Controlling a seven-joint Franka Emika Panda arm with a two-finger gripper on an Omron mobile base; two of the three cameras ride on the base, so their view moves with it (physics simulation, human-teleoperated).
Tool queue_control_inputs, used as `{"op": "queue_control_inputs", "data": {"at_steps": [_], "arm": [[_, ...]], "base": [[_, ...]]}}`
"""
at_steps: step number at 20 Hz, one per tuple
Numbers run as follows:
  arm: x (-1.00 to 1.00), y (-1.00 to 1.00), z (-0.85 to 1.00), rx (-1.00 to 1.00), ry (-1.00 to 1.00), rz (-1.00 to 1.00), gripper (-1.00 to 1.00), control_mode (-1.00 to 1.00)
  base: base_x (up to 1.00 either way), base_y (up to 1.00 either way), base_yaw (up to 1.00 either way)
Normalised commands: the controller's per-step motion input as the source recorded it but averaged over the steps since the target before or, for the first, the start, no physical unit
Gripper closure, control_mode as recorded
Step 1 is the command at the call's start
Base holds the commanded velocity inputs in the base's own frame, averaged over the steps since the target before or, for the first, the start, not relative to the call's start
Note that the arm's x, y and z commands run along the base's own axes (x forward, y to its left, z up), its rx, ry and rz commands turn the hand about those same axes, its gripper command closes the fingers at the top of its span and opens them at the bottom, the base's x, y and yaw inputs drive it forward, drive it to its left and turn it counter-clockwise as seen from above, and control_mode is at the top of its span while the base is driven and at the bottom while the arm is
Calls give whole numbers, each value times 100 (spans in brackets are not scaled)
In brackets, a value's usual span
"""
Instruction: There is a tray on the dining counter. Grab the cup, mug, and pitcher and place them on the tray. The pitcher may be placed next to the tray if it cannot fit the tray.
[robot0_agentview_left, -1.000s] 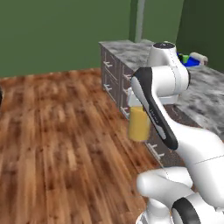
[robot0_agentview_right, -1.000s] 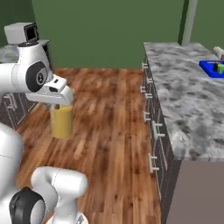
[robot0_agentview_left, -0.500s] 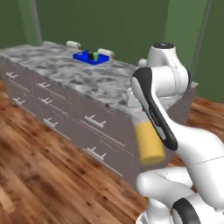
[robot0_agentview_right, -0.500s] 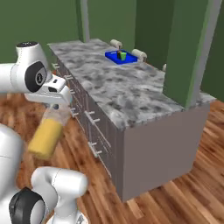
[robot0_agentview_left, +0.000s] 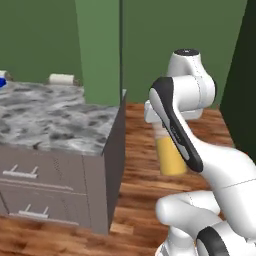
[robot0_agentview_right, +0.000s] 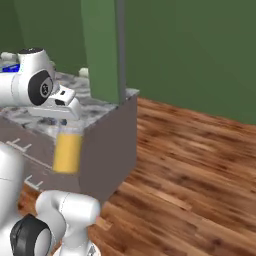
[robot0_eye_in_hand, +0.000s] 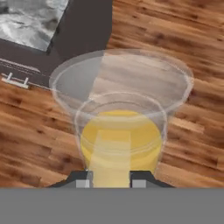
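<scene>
Base swung again; counter (robot0_agentview_left: 55, 120) end sat at 9 o'clock of my gripper (robot0_eye_in_hand: 112, 178), which pinched the pitcher (robot0_agentview_left: 170, 157), apparently mid-air. Tray barely visible; delivery pending.

The pitcher (robot0_agentview_left: 171, 158) hangs upright under the gripper (robot0_eye_in_hand: 112, 178), above the wooden floor (robot0_agentview_right: 200, 165), just beside the end of the marbled counter (robot0_agentview_left: 50, 117); a drawer front (robot0_agentview_left: 30, 175) lies below the countertop, left of the pitcher.
</scene>
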Motion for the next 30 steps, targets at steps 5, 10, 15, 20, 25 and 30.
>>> {"op": "queue_control_inputs", "data": {"at_steps": [5, 10, 15, 20, 25, 30], "arm": [[0, 0, 0, 0, 0, 0, 100, 100], [0, 0, 0, 0, 0, 0, 100, 100], [0, 0, 0, 0, 0, 0, 100, 100], [0, 0, 0, 0, 0, 0, 100, 100], [0, 0, 0, 0, 0, 0, 100, 100], [0, 0, 0, 0, 0, 0, 100, 100]], "base": [[0, -1, -84], [5, 1, -66], [59, 19, -17], [93, 16, 0], [100, 3, 1], [100, 0, 1]]}}
